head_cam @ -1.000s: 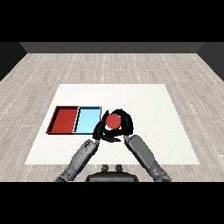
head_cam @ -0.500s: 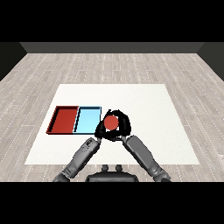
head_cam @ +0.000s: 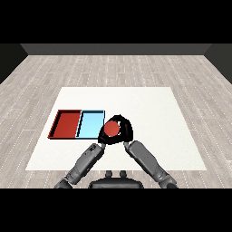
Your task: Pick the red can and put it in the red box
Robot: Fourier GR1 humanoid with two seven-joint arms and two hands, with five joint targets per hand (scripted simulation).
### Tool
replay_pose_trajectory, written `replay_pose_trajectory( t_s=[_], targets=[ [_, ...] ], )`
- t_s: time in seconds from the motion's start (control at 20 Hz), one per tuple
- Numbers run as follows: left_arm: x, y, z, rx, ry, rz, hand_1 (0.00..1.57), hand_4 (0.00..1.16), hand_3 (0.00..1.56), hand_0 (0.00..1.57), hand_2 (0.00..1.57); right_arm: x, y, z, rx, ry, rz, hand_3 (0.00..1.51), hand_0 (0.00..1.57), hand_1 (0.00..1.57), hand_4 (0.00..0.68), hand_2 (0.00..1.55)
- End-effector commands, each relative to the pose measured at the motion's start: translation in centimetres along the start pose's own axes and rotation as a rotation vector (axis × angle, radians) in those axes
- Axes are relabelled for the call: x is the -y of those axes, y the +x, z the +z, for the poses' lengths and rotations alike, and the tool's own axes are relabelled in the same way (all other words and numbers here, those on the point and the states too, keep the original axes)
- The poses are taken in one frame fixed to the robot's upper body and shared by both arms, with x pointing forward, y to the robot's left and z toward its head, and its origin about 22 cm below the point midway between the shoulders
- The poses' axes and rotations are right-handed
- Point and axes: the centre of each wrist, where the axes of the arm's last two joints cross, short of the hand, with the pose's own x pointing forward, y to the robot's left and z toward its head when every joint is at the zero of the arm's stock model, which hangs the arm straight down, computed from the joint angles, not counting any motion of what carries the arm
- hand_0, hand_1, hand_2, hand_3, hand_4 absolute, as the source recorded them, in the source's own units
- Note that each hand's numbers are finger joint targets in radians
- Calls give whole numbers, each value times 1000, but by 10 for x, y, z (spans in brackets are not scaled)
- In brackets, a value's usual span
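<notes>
Grey wood flooring surrounds the white table (head_cam: 149, 108). Right hand (head_cam: 124, 129) is curled round the red can (head_cam: 111, 129), just right of the light blue tray (head_cam: 89, 124); red tray (head_cam: 66, 123) adjoins it. Left hand (head_cam: 102, 139) is mostly hidden, finger state indeterminate.

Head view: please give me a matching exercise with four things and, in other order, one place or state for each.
Things:
1. red can
2. red tray
3. light blue tray
4. left hand

Places or states:
A. leftmost on the table
B. between the red tray and the can
C. held in the right hand
D. touching the can

Pairs: 1-C, 2-A, 3-B, 4-D
</notes>
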Motion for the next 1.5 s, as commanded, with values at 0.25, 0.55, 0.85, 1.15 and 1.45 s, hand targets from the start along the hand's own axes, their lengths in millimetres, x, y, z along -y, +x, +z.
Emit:
replay_pose_trajectory(
  t_s=[0.25,0.55,0.85,1.15,1.45],
  targets=[
    [-6,5,-16,-31,64,-13,1571,1122,1477,1571,1559,8,-2,-11,0,-4,-25,1391,1484,1484,646,1445],
    [17,-5,1,99,103,-43,1571,1137,1482,1571,1564,-2,-5,-2,-16,-4,-34,1388,1493,1493,637,1439],
    [4,4,-7,150,121,-7,1571,1147,1513,1571,1571,2,-4,-1,-99,11,40,0,0,0,0,0],
    [-2,8,3,151,161,-42,1571,1141,1507,1571,1571,6,0,10,-108,24,45,0,0,0,0,0],
    [-4,4,4,154,157,-47,1571,1136,1497,1571,1571,18,7,-4,-137,-10,52,0,0,0,0,0]
  ],
)
